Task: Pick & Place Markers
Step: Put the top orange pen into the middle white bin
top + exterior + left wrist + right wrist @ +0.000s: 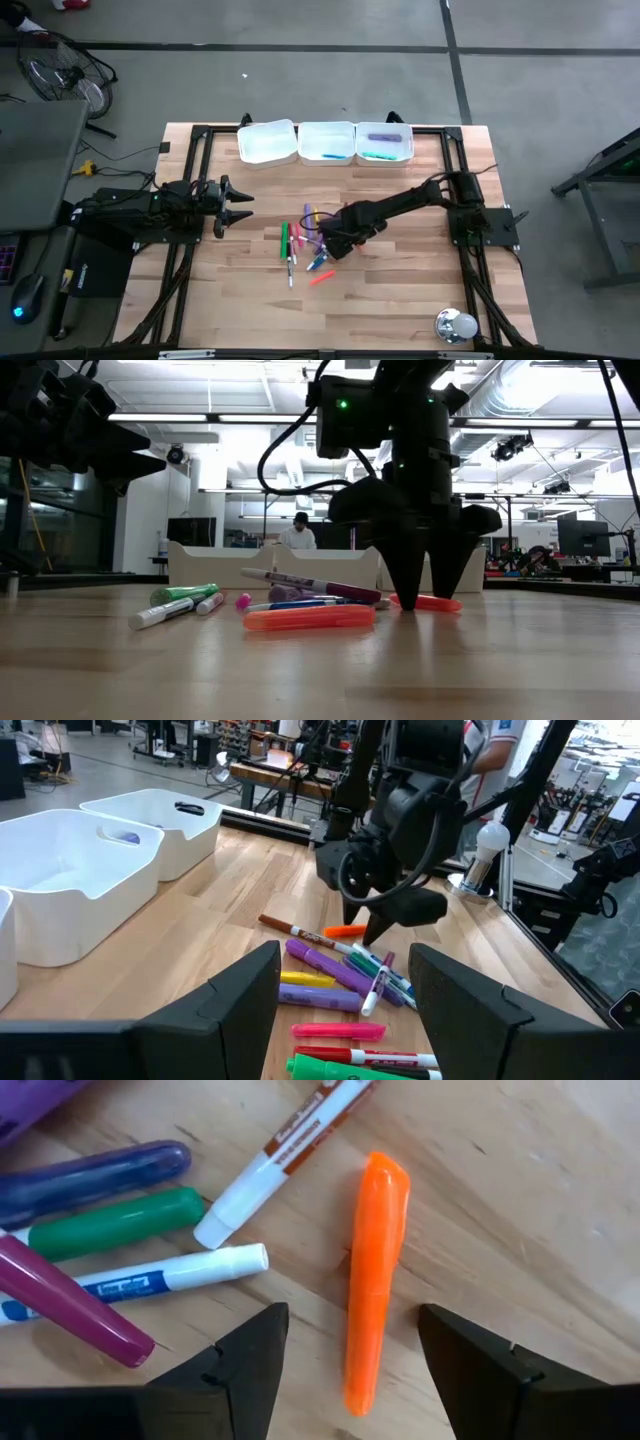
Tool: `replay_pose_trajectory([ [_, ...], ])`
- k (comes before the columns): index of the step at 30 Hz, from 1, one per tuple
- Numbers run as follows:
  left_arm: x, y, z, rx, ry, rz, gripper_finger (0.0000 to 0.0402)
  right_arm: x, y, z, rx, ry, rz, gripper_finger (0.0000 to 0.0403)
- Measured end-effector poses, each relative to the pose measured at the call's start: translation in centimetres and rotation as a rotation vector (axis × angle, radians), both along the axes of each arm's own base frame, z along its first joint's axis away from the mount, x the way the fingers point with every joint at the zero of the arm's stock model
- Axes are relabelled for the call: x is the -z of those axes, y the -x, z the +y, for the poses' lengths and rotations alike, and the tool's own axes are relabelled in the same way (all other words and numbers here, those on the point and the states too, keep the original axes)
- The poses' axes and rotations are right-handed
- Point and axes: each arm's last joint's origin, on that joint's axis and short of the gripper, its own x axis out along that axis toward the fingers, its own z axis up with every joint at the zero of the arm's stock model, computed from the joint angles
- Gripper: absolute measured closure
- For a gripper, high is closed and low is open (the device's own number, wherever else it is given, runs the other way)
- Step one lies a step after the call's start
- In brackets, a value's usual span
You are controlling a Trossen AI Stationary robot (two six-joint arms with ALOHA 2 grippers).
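Note:
A heap of markers [300,243] in green, purple, pink, yellow, blue and red lies at the table's middle. An orange marker [375,1280] lies flat on the wood at the heap's right side. My right gripper [352,1320] points down over it, open, with one finger on either side of the barrel and a gap to each. In the low view the same orange marker [432,602] shows at the foot of my right gripper [428,595]. A second orange marker [310,618] lies nearer the front. My left gripper [240,205] waits open at the table's left, pointing level toward the heap.
Three white trays [268,150] [327,148] [384,150] stand in a row along the far edge; the middle and right ones hold a few markers. A shiny round object [455,325] sits at the near right corner. Black frame rails [190,160] run along the table's sides.

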Motion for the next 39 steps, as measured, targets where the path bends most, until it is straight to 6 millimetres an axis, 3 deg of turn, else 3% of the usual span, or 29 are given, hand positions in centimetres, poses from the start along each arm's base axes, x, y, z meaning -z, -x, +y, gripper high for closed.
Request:
replay_pose_trajectory([
  [7,0.0,0.0,0.0,0.000,0.000,0.000,0.0182,0.1,0.0,-0.7,-0.070,-0.004,0.009,0.0219],
  [26,0.0,0.0,0.0,0.000,0.000,0.001,0.0182,0.2,0.0,-1.1,-0.121,-0.032,0.014,0.0373],
  [39,0.0,0.0,0.0,0.000,0.000,0.000,0.0182,-0.7,0.1,-1.5,-0.139,-0.053,-0.016,0.0376],
])
